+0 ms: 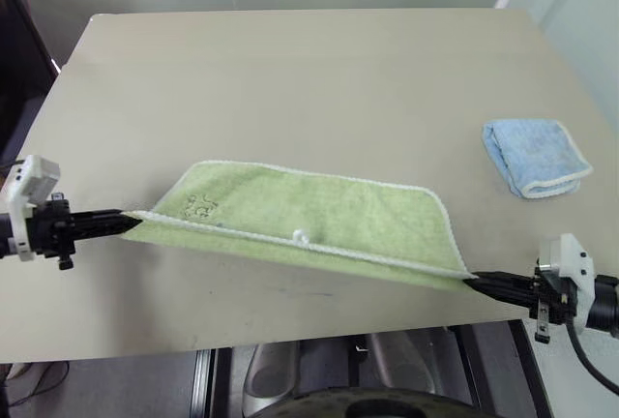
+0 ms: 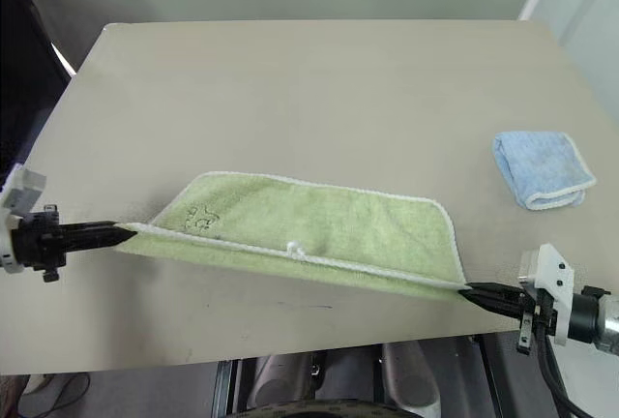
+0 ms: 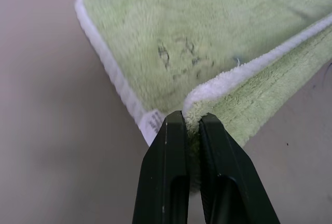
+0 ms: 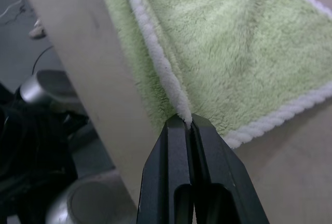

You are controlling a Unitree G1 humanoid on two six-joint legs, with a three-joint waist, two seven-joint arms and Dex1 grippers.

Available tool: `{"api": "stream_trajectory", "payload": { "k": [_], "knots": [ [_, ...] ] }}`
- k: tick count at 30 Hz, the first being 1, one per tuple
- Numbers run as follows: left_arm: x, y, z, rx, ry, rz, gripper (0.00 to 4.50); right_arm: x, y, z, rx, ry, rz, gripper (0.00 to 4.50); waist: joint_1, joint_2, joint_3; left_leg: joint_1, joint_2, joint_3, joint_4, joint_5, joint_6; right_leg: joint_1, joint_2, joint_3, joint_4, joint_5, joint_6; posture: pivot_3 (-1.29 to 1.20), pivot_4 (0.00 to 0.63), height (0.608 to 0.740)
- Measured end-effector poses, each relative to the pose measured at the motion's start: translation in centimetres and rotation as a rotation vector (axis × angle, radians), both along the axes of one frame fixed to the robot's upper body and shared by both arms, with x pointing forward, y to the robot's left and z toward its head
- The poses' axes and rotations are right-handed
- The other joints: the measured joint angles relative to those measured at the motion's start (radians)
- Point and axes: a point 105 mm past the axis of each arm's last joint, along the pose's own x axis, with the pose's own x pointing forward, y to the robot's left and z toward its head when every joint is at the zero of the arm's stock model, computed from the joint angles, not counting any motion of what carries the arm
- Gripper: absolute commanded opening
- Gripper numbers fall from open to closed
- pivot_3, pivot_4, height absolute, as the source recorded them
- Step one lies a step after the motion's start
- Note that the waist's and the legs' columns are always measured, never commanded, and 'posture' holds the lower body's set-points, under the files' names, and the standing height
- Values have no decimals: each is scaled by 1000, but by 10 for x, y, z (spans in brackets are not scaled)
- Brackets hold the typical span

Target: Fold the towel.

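Near table edge: my two grippers are at the front edge of the table (image 1: 290,70), one at each end of the towel.
Left gripper: my left gripper (image 1: 128,223) pinches the left near corner of the towel (image 1: 319,220). In the left wrist view the two black fingers (image 3: 168,167) are pressed together on the white stitched edging, with green cloth squeezed between them.
Right gripper: my right gripper (image 1: 476,283) pinches the right near corner of the towel. In the right wrist view the fingers (image 4: 212,162) are closed tight on the end of the white edging, just over the front edge of the table.
Towel: it is light green terry cloth, stretched between my two grippers along the front part of the table. The near edge is lifted and taut, and the far edge lies on the table top, so that the cloth is doubled over.
White loop: a small white loop (image 1: 302,237) sits on the near edge, about in the middle.
Dark mark: a small dark printed mark (image 1: 201,207) is on the left part of the towel, near my left gripper.
Blue towel: a smaller light blue towel (image 1: 535,155) lies folded farther back on the right side of the table, well apart from the green one.
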Motion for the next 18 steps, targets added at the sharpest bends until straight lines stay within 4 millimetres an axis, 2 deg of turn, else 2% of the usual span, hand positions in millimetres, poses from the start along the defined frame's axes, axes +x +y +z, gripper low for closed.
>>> {"api": "stream_trajectory", "payload": {
  "k": [4,5,7,13,18],
  "knots": [
    [17,-4,7,-16,-59,-6,340,29,-3,20,40,-106,-68,0,1,0,0,0,0,0,0,2,3,0,0,0,0,1,-2,0,150,703],
    [24,-7,9,-30,-85,-5,340,34,-4,21,48,-114,-82,0,3,0,0,0,0,-1,0,6,10,0,0,0,0,2,-3,0,150,703],
    [35,-11,8,-54,-108,2,340,42,-6,21,59,-123,-106,0,6,0,0,-1,0,-1,-1,7,12,-1,0,0,0,6,-10,0,150,703],
    [66,-24,6,-71,-188,15,340,67,-16,20,57,-149,-172,0,6,0,0,-1,0,0,-1,7,12,-1,0,0,-1,6,-10,0,150,703],
    [87,-31,2,-82,-232,55,340,87,-17,12,70,-166,-204,0,6,0,0,0,0,0,-1,8,13,-1,0,-1,0,7,-10,0,150,703]
  ]
}}
